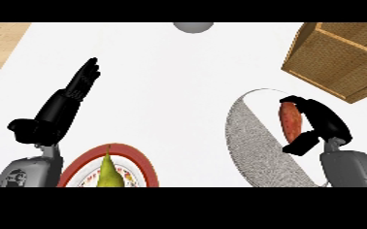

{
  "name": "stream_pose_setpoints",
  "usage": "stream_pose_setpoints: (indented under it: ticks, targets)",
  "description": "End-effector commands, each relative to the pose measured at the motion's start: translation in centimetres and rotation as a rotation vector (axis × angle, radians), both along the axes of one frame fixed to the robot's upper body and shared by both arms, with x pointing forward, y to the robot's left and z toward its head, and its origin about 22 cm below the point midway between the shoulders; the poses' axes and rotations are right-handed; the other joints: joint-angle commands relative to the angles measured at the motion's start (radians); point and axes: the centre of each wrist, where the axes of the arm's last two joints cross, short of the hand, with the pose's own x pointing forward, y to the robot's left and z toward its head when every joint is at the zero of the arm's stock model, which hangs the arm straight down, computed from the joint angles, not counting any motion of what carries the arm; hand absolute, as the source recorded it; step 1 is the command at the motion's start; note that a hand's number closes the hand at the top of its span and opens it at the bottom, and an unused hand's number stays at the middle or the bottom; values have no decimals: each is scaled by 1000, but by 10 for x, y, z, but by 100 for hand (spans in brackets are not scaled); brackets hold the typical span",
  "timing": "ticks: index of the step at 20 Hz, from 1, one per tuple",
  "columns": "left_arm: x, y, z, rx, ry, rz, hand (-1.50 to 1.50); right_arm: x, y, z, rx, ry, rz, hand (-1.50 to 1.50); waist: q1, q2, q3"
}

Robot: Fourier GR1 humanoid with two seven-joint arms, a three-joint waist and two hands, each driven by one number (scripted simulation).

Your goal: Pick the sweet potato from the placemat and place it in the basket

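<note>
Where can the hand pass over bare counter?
Bare white counter spans the middle, between the open left hand and the grey oval placemat, up to the woven brown basket. Crowded lower left: red-rimmed plate with green pear. The right hand grips the reddish sweet potato.

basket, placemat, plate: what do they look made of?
Basket: woven wicker or cane by its look, tan and matte, with a fine weave grain on the walls. Placemat: seemingly fabric or felt, speckled grey with no shine. Plate: probably glazed ceramic, with a smooth red rim and a white band inside.
</note>
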Motion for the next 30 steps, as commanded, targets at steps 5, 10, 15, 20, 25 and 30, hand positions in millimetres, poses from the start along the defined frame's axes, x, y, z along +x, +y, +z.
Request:
stream_pose_setpoints:
  ticks: [5,10,15,20,25,30]
  targets:
    - [6,-7,-16,-8,-2,2,0,-11,-2,-8,-86,24,108,150,-5,5,6]
    - [-6,1,-23,-9,6,9,0,-7,22,-8,-138,-92,129,150,-1,5,6]
    - [4,5,-9,-3,2,4,0,18,136,21,-211,-117,28,150,9,4,5]
    - [14,16,-8,-4,14,-2,0,10,177,21,-164,-194,-15,150,1,5,6]
    - [9,-11,1,1,3,-1,0,24,178,52,113,-313,-73,150,7,3,7]
    - [12,5,5,-17,0,4,0,4,190,107,333,-618,-117,150,-1,-1,7]
